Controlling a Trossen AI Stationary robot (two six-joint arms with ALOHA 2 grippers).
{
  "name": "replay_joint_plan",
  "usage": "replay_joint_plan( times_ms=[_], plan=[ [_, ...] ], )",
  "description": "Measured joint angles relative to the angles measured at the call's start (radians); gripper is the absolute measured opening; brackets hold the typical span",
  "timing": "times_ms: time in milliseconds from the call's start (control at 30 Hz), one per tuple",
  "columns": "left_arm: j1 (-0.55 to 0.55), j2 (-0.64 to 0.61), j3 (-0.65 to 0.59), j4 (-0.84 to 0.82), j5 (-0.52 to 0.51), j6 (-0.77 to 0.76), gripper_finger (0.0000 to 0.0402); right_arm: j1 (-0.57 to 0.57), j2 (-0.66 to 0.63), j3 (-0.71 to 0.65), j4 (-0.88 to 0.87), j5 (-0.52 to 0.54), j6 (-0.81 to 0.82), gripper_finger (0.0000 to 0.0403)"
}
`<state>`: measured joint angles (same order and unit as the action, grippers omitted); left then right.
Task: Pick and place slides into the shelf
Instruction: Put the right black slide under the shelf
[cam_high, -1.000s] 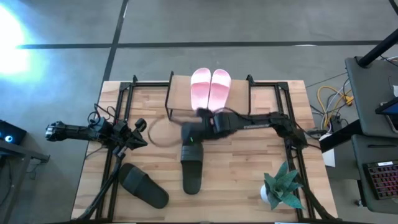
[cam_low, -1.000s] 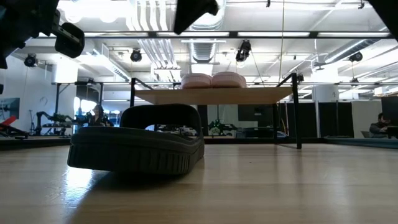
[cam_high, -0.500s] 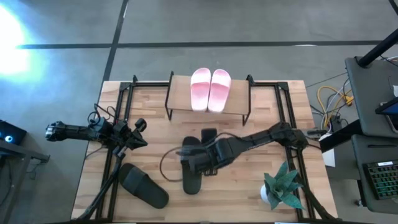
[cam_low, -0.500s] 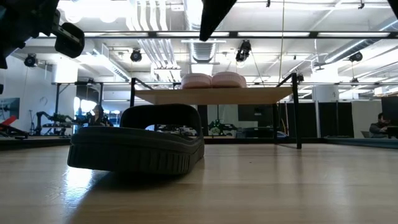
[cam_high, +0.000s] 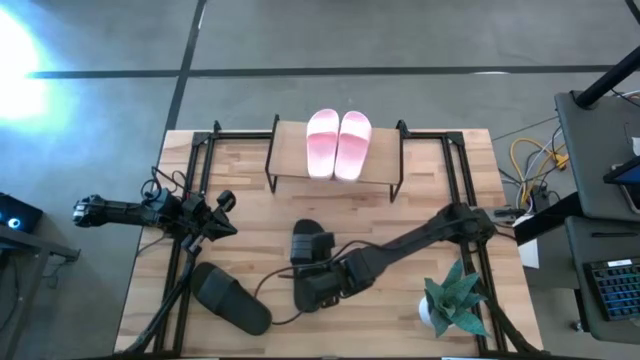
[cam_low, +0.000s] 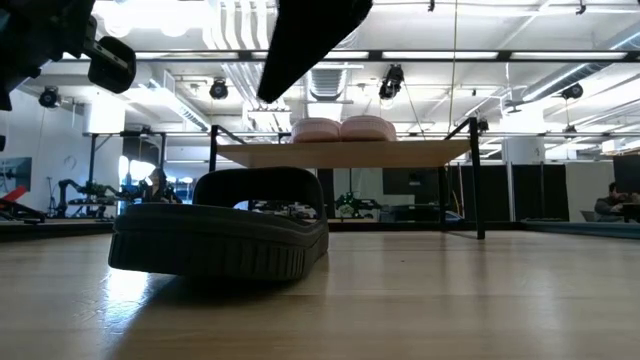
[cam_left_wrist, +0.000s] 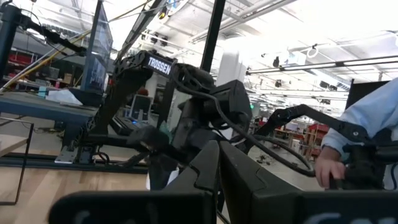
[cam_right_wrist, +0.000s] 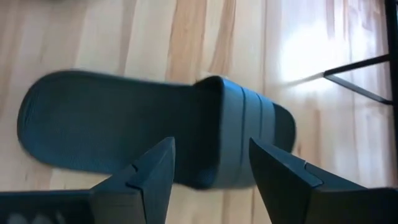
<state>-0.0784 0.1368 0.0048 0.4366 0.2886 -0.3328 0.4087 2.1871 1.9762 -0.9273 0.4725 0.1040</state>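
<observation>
Right gripper (cam_right_wrist: 211, 165) hangs with jaws half open over the black open-toe slide sandal (cam_right_wrist: 155, 140) lying flat mid-table, well short of the small wooden-topped wire shelf (cam_high: 385, 172), and a low pinch risks skidding off that rounded strap

From my station the only lettering I can make out is the word "TROSSEN", printed in white capitals on the dark upper link of the robot arm (cam_left_wrist: 134, 68) that shows farther off in the left wrist view. Nothing else carries readable text: I find no brand or number on anything on the table in the high, low or right wrist views, and any markings in the room behind the table are too small for me to read.
</observation>
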Motion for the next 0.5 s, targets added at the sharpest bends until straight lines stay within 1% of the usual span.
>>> replay_joint_plan(
  times_ms=[367,433,500],
  plan=[
    [0.0,0.0,0.0,0.0,0.0,0.0,0.0,-0.049,0.0,-0.188,0.208,0.007,0.0,0.0199],
    [0.0,0.0,0.0,0.0,0.0,0.0,0.0,-0.053,0.001,-0.212,0.223,0.049,0.005,0.0199],
    [0.0,0.0,0.0,0.0,0.0,0.0,0.0,-0.056,0.001,-0.227,0.232,0.128,0.014,0.0197]
  ],
)
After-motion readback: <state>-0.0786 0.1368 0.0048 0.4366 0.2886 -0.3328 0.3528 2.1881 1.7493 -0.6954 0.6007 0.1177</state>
